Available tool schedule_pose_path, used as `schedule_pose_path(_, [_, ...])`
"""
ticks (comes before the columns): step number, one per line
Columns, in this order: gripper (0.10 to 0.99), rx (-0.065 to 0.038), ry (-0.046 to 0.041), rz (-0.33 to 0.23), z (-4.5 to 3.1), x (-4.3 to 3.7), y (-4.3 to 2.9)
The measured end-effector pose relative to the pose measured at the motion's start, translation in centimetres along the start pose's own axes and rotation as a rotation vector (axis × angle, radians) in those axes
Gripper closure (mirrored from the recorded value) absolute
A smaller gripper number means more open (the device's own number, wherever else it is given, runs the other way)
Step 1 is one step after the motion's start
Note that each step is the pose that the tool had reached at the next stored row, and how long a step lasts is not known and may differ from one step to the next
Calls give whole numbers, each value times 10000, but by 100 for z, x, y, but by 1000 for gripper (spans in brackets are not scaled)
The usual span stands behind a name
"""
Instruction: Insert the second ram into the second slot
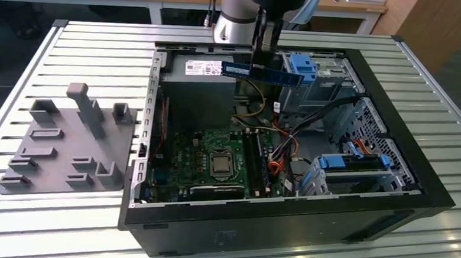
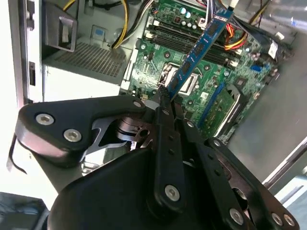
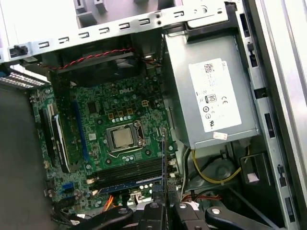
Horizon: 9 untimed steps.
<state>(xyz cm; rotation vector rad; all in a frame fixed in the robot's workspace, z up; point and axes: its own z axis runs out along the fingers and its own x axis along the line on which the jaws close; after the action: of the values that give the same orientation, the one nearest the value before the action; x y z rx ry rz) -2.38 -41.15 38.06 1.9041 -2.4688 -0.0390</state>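
gripper (image 1: 259,58) hangs over the open computer case (image 1: 288,226), at about 12 o'clock of the case in the exterior view. its fingers are closed onto the second ram (image 1: 282,77), pinching it near mid-length by the upper edge. the stick stands on edge with its long side nearly level, a blue board with dark chips. it is held in the air above the gap between the power supply (image 1: 198,68) and a blue drive caddy (image 1: 305,65) at its 3 o'clock.

memory slots (image 1: 258,160) lie on the motherboard (image 1: 185,162), toward 6 o'clock from the stick and well apart from it. the cpu socket (image 1: 221,163) sits just beside the slots, at their 9 o'clock.

second wrist view: the stick runs out lengthwise from the closed gripper, with the green board beneath it. first wrist view: the stick is seen edge-on as a thin line above the slots.

the case rests on a slatted metal table (image 1: 100,45). a grey fixture tray (image 1: 64,138) lies at 9 o'clock from the case.
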Motion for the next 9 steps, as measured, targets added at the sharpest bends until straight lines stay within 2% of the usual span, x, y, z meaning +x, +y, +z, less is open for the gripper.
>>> schedule_pose_path(9, [949, 16, 22, 1437, 3, 0, 0])
